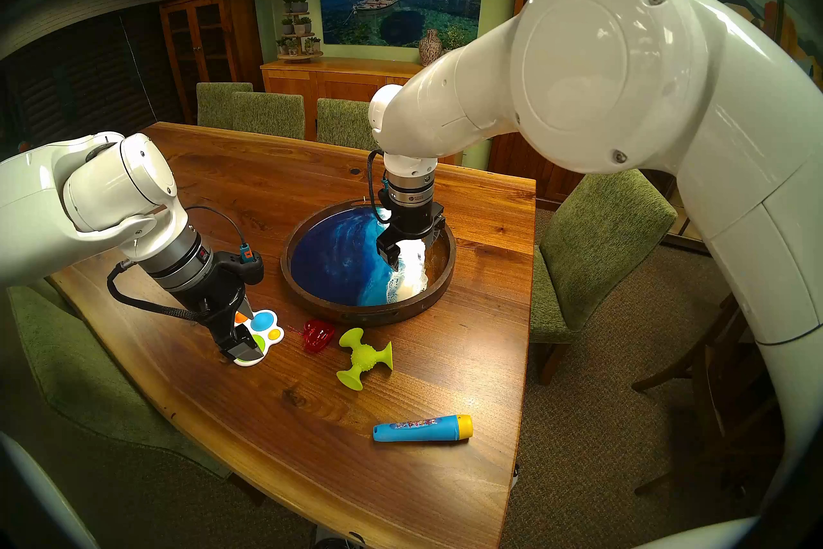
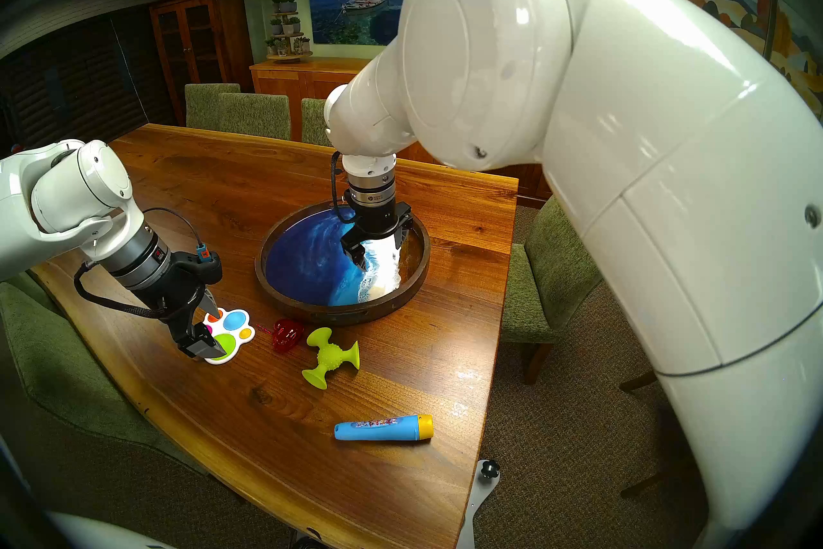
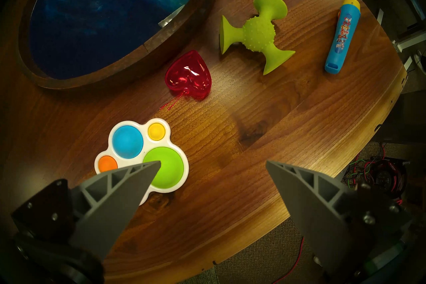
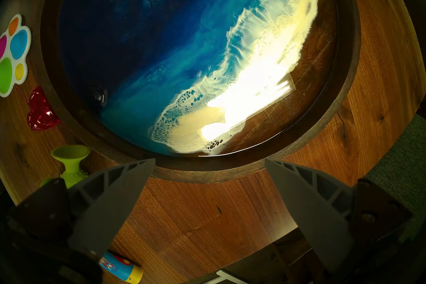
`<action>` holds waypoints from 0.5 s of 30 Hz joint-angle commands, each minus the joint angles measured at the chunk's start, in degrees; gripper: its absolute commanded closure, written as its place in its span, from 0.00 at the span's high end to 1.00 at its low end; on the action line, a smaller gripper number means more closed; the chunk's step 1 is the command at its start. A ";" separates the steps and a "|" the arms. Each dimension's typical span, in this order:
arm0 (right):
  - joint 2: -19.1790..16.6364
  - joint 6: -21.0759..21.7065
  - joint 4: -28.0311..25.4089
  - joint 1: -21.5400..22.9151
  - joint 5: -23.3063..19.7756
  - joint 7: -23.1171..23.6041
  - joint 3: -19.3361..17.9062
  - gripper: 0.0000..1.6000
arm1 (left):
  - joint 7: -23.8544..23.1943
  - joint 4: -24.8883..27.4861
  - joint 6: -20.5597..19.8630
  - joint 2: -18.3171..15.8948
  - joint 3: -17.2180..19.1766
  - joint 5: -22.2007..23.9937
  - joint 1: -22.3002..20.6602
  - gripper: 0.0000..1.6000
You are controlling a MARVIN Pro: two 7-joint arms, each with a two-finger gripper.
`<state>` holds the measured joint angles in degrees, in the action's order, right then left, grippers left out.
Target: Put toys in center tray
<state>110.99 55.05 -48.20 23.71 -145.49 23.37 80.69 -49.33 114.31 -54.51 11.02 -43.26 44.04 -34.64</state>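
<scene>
The white paw-shaped pad (image 1: 263,329) (image 3: 138,149), red translucent heart (image 1: 318,334) (image 3: 187,76), lime-green suction-cup toy (image 1: 365,356) (image 3: 255,32) and blue tube with yellow cap (image 1: 423,428) (image 3: 342,34) lie on the wooden table, in front of the round ocean-wave tray (image 1: 369,312) (image 4: 207,173). Nothing lies in the tray. My left gripper (image 1: 246,329) (image 3: 213,161) is open and raised above the pad's left edge. One of its fingers (image 3: 129,182) covers part of the pad. My right gripper (image 1: 412,252) (image 4: 209,160) is open and empty above the tray's right half.
Green upholstered chairs (image 1: 592,249) stand around the table. The table's front edge (image 1: 338,503) runs in front of the blue tube. Bare wood (image 1: 249,187) lies behind and left of the tray.
</scene>
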 commanded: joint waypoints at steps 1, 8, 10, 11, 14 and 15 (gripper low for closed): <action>-0.13 -0.05 0.96 1.55 -0.01 0.04 -0.11 1.00 | -1.19 -3.34 1.06 0.36 -0.40 -3.13 -0.97 1.00; -0.14 -0.05 0.96 1.55 -0.01 0.02 -0.13 1.00 | -0.16 -6.98 3.82 1.02 -2.42 -5.23 1.11 1.00; -0.14 -0.05 0.96 1.55 -0.01 0.02 -0.13 1.00 | 0.28 -8.01 4.55 1.58 -2.75 -4.93 1.82 1.00; -0.14 -0.05 0.96 1.55 -0.01 0.02 -0.13 1.00 | 0.44 -8.41 4.88 1.82 -2.86 -4.70 2.11 1.00; -0.14 -0.05 0.96 1.55 0.00 0.02 -0.14 1.00 | 1.47 -8.95 5.60 2.31 -3.03 -4.03 3.08 1.00; -0.14 -0.05 0.96 1.55 0.00 0.02 -0.14 1.00 | 1.87 -9.02 5.79 2.40 -3.05 -3.80 3.41 1.00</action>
<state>111.00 55.05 -48.21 23.67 -145.49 23.31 80.68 -49.22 106.74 -50.42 11.88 -46.92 39.10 -32.30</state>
